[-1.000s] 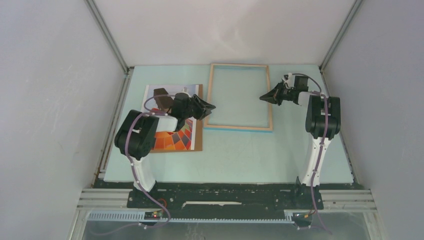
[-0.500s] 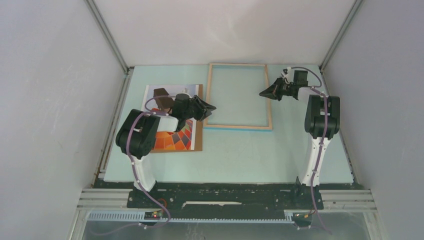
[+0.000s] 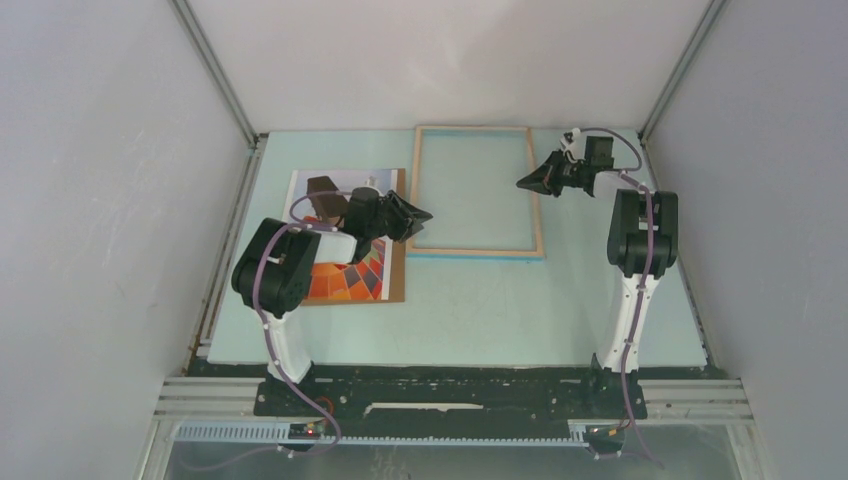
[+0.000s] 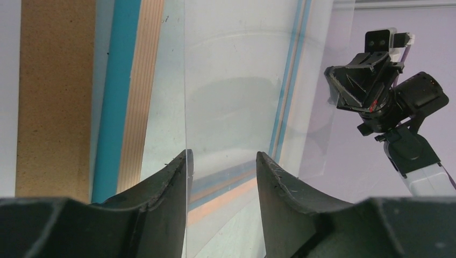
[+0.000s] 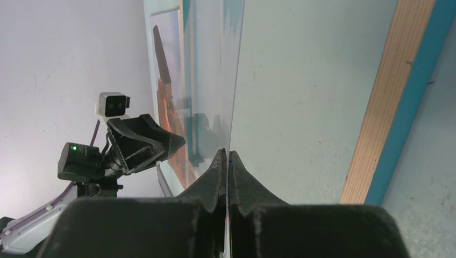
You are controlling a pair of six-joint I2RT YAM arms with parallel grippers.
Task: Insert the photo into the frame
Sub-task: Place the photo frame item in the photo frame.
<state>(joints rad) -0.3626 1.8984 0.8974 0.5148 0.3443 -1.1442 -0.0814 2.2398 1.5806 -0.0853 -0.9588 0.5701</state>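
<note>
One photo (image 3: 340, 283), thin and rectangular, lying picture-side up at the left of the pale green table (image 3: 500, 310): orange-red patchwork below, pale sky above, its middle hidden under the left arm. Beneath it one brown backing board (image 3: 396, 262), matte and grainy, showing as a strip along the photo's right and near edges.

Just beside the board, toward the far middle of the table, one frame (image 3: 478, 252): a flat rectangle, light striped wood upward, turquoise along its near outer edge.

Over the frame's opening, one clear sheet (image 5: 212, 64), thin, glossy, straight-edged, showing the frame's colours.

Two grippers. Right gripper (image 3: 522, 183) at the frame's right rail, fingers pinched tight on the sheet's edge. Left gripper (image 3: 420, 213) at the frame's left rail, jaws parted, the sheet's other edge running down beside one finger (image 4: 166, 183); contact there unclear.
</note>
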